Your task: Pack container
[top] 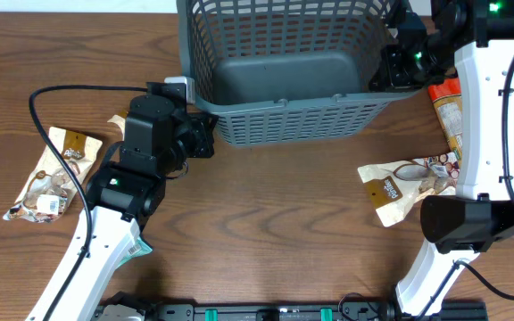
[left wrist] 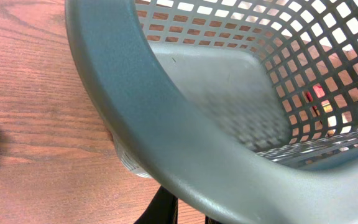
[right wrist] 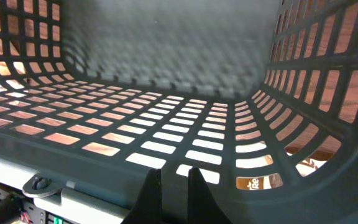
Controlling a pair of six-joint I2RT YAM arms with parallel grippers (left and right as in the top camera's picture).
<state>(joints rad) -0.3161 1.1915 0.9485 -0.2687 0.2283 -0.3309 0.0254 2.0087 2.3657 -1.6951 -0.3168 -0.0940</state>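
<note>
Wood-grain tabletop [top: 266, 205]: steadying empty container [top: 279, 80] at upper centre, right gripper [right wrist: 176, 175] seemingly pinched narrow on rim, left gripper [top: 205, 135] hold impossible to tell; next, likely releasing, fetching left-edge snack packet [top: 52, 174].

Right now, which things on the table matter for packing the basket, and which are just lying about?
For the job:
grey-blue slotted basket, nothing in it
left gripper and right gripper, both at its rim
snack packets, probably the load: left tan pouch, right tan pouch, orange packet

Just there:
black cable
black rail at the near edge
</note>
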